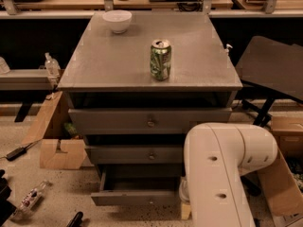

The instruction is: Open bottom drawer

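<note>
Bottom drawer [135,197] is already pulled out a good way. Its front sits well forward of the middle drawer [142,154] and the top drawer [142,121], which both look partly open, and the dark shallow box shows behind the front. Gripper [185,196] is low at the drawer's right front corner, just beside the front or touching it, can't say which. It's mostly hidden behind the big white arm [222,174], so I can't tell how wide it is or whether it has hold of anything. Drawer knob is in view. My read: the opening is essentially done, though some travel may be left, since nothing shows how far the drawer can run. What's left is probably backing the arm off. Can [160,59] and bowl [117,21] sit upright on the cabinet top [109,65], well apart, not involved.
</note>
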Robot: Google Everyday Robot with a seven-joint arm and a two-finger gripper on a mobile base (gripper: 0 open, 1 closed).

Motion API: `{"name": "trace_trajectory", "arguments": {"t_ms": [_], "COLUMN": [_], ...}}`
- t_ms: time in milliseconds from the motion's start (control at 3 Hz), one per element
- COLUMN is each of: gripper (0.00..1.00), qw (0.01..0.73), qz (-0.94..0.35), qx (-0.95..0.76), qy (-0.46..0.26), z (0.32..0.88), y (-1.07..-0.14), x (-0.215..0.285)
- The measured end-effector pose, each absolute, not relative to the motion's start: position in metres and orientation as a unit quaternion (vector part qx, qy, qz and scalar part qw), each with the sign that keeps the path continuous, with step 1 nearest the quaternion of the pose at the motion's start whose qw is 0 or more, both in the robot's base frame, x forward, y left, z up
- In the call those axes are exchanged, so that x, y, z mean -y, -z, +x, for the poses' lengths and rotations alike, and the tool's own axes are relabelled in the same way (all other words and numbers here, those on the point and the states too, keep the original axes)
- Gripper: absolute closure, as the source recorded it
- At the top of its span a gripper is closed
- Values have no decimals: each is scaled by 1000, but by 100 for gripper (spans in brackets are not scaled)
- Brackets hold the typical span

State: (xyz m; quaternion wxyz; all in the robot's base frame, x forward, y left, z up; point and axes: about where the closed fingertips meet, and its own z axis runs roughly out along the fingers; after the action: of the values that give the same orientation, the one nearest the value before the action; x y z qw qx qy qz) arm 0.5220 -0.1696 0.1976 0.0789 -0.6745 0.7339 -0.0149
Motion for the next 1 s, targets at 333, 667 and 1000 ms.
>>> {"name": "trace_trajectory", "arguments": {"t_ms": [333,667,1000], "gripper": [27,50,73], "qw": [53,45,42], "qz": [-663,-648,-639], "qx": [-747,-760,-768], "qy": [-2,-12,-15], "z": [509,496,490], "y": [-169,-159,-162], "x": [167,172,178]}}
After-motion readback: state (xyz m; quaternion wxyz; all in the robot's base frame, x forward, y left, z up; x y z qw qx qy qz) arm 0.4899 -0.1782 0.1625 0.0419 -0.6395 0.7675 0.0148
